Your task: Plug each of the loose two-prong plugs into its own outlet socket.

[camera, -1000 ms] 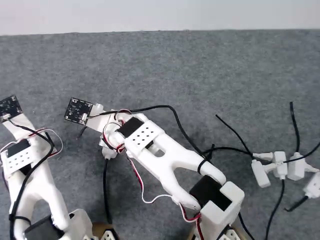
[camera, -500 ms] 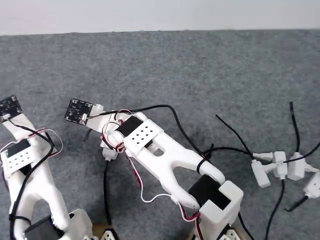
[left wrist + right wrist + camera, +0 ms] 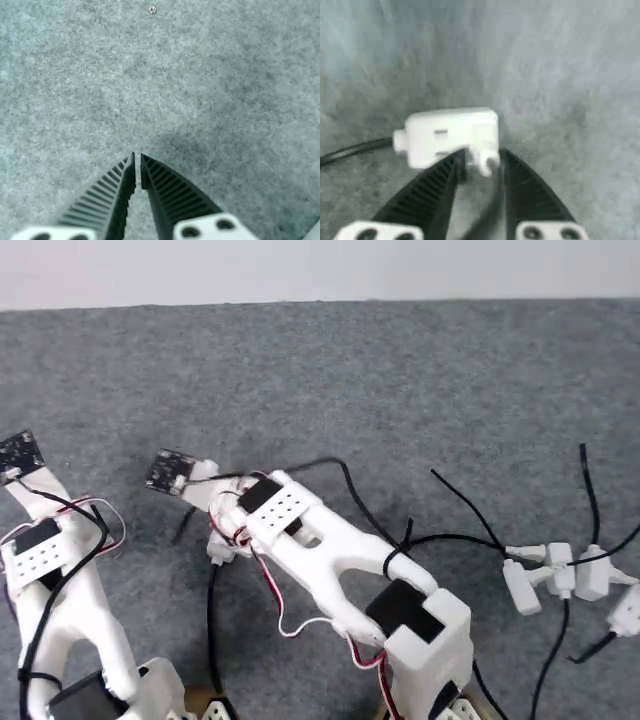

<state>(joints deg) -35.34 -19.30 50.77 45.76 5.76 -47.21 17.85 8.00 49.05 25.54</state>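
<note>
**A:** Grey carpeted worktop [image 3: 400, 390], pale wall behind. Where is the plug?

**B:** A white outlet socket lies flat on the carpet, right at the tips of the right fingers [image 3: 432, 192]. Its long axis runs crosswise to them. A black cable [image 3: 355, 147] leaves one end, and a small white plug at its near edge sits between the tips.

**A:** Gripped?

**B:** I judge so. The right fingers are parted a little and straddle the plug. They are holding it by now.

**A:** And the other arm?

**B:** The left fingers [image 3: 170, 190] are all but closed, with only a slit between them. They hold nothing and sit over bare carpet, well away from the plug. The right arm [image 3: 320, 550] is clearly the nearer.

**A:** Counts?

**B:** There are two arms and one plug at the fingers. A cluster [image 3: 555, 570] lies well apart from that plug, beyond the right arm's base. I count four white pieces on black leads there. I cannot tell which are plugs and which are sockets.

**A:** So the carry?

**B:** It would likely take the held plug into the socket right at the right fingers.
</note>
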